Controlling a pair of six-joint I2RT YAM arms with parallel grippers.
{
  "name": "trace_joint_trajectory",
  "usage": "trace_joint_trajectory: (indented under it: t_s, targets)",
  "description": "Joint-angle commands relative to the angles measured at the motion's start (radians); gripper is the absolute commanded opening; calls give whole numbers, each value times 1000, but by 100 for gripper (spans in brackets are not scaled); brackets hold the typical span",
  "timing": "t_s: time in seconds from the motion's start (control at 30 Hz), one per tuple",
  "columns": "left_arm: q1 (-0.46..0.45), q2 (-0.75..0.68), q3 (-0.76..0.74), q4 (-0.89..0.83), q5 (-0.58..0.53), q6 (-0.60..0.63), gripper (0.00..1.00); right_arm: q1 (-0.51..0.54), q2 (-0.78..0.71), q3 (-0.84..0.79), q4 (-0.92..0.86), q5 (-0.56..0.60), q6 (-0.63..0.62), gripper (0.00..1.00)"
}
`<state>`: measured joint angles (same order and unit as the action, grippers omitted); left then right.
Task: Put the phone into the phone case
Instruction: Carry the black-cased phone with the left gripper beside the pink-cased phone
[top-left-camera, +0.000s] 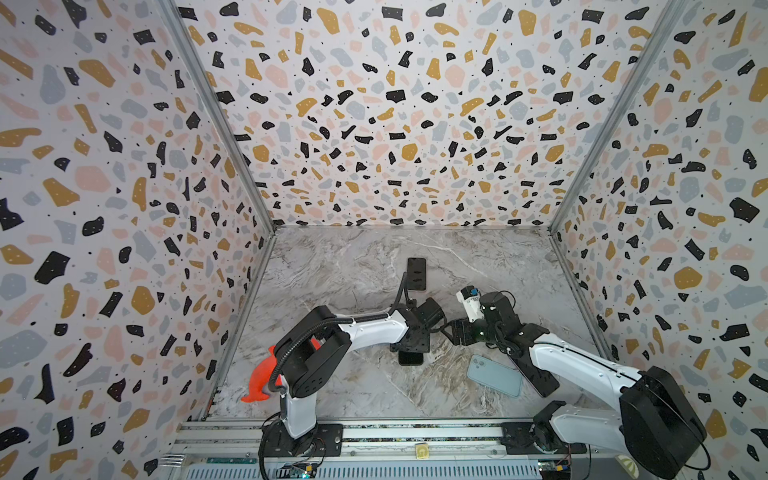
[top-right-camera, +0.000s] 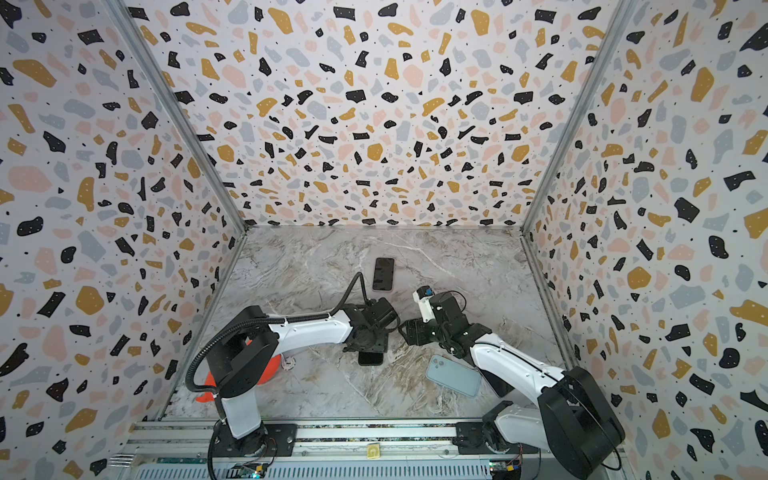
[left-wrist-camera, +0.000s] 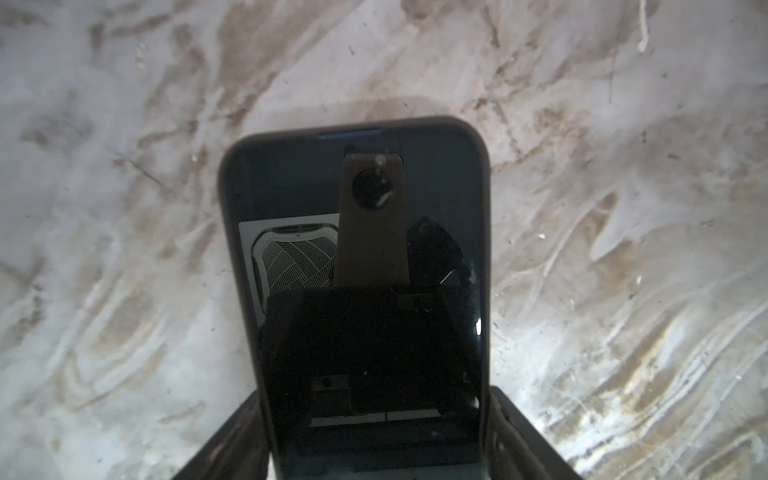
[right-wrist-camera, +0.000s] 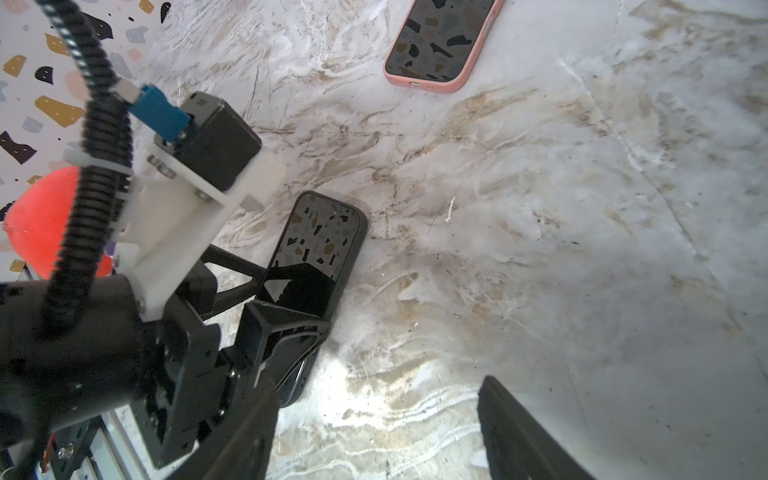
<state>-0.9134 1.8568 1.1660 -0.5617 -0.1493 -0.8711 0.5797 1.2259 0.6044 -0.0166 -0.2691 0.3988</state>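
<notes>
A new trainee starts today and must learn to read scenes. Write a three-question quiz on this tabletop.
1. True or false: the pink-cased phone lies screen up.
2. Whose jaws straddle the dark-cased phone: A the left arm's, B the right arm's?
3. Fill in: the camera lenses of the light blue phone face ___.

Key: 1 true; 2 A; 3 up.
</notes>
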Motion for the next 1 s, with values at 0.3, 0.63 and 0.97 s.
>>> trace_joint_trajectory:
  t_s: [0.3,0.63,0.97]
  targets:
    - [119,-18,81,-111,-140,105,58,-5,-3,-3,-7,30,1,77]
    - [284,66,276,-125,-159,305,56,-9,13,9,-4,35,-2,77]
    - [352,352,709,-276,-135,431,55,-22,41,18,14,28,0,77]
